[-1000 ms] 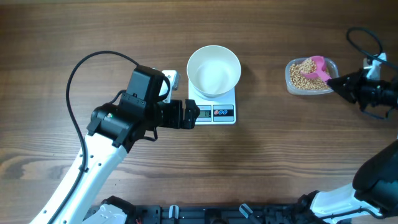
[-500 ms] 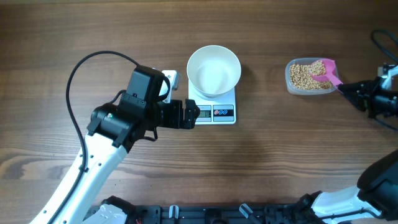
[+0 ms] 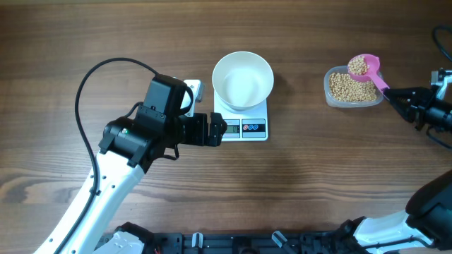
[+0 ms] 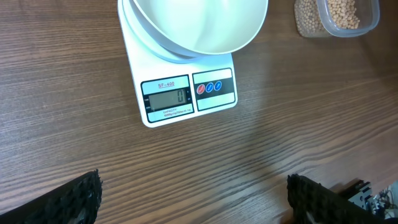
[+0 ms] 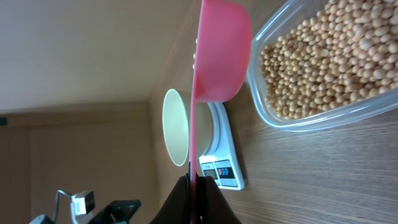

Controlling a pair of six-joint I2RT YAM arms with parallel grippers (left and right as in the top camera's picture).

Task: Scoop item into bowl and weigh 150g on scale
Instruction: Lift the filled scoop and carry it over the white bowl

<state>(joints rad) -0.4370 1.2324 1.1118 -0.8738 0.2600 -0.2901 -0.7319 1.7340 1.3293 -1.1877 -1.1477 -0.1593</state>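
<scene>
I am gripping the handle of the pink scoop (image 3: 362,65) in the closed right gripper (image 3: 390,94). I am aiming to hold it level and move slowly, so no beans (image 3: 357,66) roll off on the way left to the bowl (image 3: 243,79). The heaped scoop is hanging over the far edge of the clear container (image 3: 330,94) at right, which is holding many more beans. The bowl is sitting empty on the scale (image 3: 244,129), whose display is reading zero. The left gripper (image 3: 215,130) is hovering wide open at the scale's left edge, holding nothing.
</scene>
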